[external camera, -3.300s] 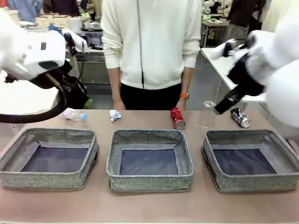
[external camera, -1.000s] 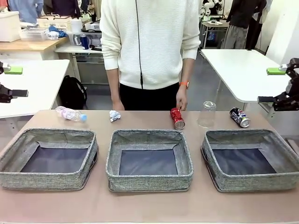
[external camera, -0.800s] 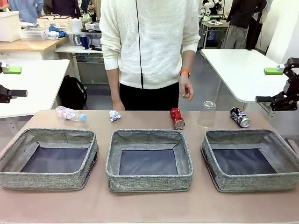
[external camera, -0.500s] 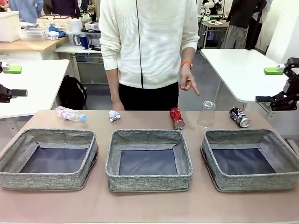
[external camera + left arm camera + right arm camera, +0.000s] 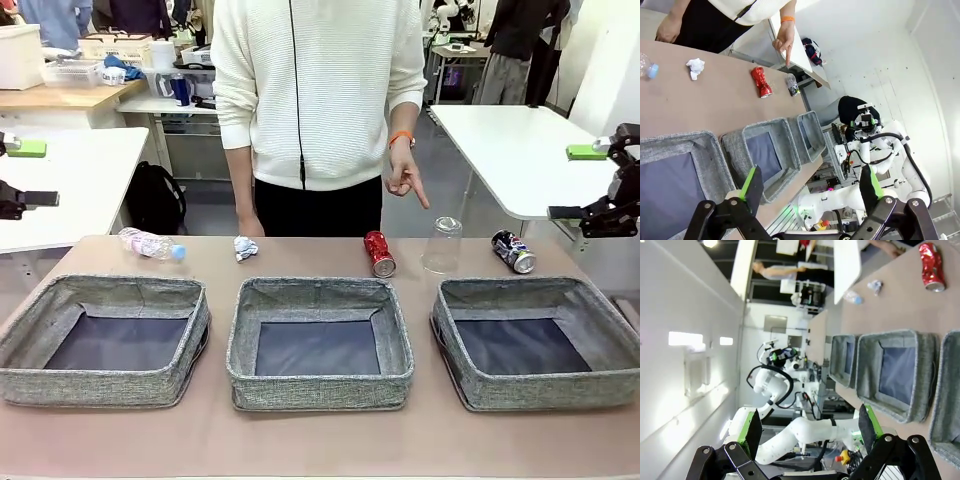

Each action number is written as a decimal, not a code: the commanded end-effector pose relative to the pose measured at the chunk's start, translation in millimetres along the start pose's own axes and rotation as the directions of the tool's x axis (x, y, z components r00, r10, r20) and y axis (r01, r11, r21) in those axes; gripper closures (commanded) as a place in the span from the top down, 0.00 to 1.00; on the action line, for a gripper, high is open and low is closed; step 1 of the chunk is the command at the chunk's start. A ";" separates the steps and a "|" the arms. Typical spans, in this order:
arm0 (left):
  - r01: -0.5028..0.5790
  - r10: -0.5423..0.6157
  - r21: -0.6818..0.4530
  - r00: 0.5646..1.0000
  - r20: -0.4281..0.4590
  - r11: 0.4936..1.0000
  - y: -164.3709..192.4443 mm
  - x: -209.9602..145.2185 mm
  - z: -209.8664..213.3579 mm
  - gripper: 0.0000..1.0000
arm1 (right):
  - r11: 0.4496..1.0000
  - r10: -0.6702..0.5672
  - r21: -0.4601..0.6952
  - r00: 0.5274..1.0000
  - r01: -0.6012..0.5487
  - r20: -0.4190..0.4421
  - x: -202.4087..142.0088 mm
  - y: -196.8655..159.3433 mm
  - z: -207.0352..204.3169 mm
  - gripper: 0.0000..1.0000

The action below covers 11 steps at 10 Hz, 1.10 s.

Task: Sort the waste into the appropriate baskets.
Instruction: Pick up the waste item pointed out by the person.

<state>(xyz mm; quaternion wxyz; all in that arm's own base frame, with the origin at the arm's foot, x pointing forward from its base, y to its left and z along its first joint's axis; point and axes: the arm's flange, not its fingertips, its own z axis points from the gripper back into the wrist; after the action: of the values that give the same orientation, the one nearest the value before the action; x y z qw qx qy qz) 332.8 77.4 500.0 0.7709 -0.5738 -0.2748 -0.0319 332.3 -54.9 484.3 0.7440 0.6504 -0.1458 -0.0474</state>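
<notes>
Front: left claw [image 5: 35, 175] and right claw [image 5: 573, 182] both released, empty, out at the sides. Between them on tabletop [image 5: 300, 440]: bottle [image 5: 150, 244], paper ball [image 5: 245, 247], red can [image 5: 379, 253], cup [image 5: 443, 245], dark blue can [image 5: 513, 251], behind three baskets [image 5: 320, 390].
Left wrist: red can far beyond fingers [image 5: 751, 182].
Right wrist: baskets beyond fingertips.

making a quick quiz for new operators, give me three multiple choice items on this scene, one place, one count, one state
1. Where is the red can? A in the person's hand; B on the table, beyond the baskets; C on the floor.
2. How many baskets? A two; B four; C three.
3. The left gripper is: A open and empty; B shut on the can; C shut, empty.
Answers: 1 B, the can lies on bare tabletop near the far edge. 2 C, three sit in a row. 3 A, its jaws stand wide apart with nothing between.
</notes>
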 end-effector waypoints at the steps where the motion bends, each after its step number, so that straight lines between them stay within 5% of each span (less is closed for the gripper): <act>1: 0.019 -0.019 -0.021 1.000 0.007 1.000 0.2 1.5 -1.7 1.00 | 1.000 0.007 0.019 1.000 -0.007 0.006 2.0 1.4 -1.3 1.00; 3: 0.019 -0.019 -0.021 1.000 0.007 1.000 0.2 1.5 -1.7 1.00 | 1.000 0.000 0.000 1.000 0.000 0.000 0.0 0.0 0.1 1.00; 4: 0.019 -0.019 -0.021 1.000 0.007 1.000 0.2 1.5 -1.7 1.00 | 0.980 0.098 -0.172 0.995 -0.097 0.001 18.7 -3.1 -12.9 1.00; 5: 0.019 -0.019 -0.021 1.000 0.007 1.000 0.2 1.5 -1.7 1.00 | 0.906 0.389 -0.122 0.911 -0.405 -0.137 37.9 2.6 -25.7 1.00; 6: 0.019 -0.019 -0.021 1.000 0.007 1.000 0.2 1.5 -1.7 1.00 | 0.775 0.606 -0.012 0.747 -0.632 -0.275 44.5 9.9 -33.4 1.00; 7: 0.019 -0.019 -0.021 1.000 0.007 1.000 0.2 1.5 -1.7 1.00 | 0.569 0.805 0.192 0.493 -0.800 -0.330 42.5 18.6 -34.7 1.00; 8: 0.019 -0.019 -0.021 1.000 0.007 1.000 0.2 1.5 -1.7 1.00 | 0.371 0.906 0.335 0.258 -0.866 -0.336 35.8 25.9 -30.9 1.00; 9: 0.019 -0.019 -0.021 1.000 0.007 1.000 0.2 1.5 -1.7 1.00 | 0.288 0.911 0.469 0.087 -0.835 -0.403 27.6 31.2 -28.5 1.00; 10: 0.019 -0.019 -0.021 1.000 0.007 1.000 0.2 1.5 -1.7 1.00 | 0.225 0.889 0.451 -0.008 -0.864 -0.457 16.6 38.1 -28.7 1.00; 11: 0.019 -0.019 -0.021 1.000 0.007 1.000 0.2 1.5 -1.7 1.00 | 0.174 0.857 0.336 -0.026 -0.926 -0.515 -2.3 51.1 -31.9 1.00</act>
<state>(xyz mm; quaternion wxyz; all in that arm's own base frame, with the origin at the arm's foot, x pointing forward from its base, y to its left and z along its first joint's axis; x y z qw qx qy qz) 333.1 77.0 499.9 0.7708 -0.5748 -0.2730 -0.0328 348.6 -15.5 526.5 0.7396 0.4354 -0.1792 0.4809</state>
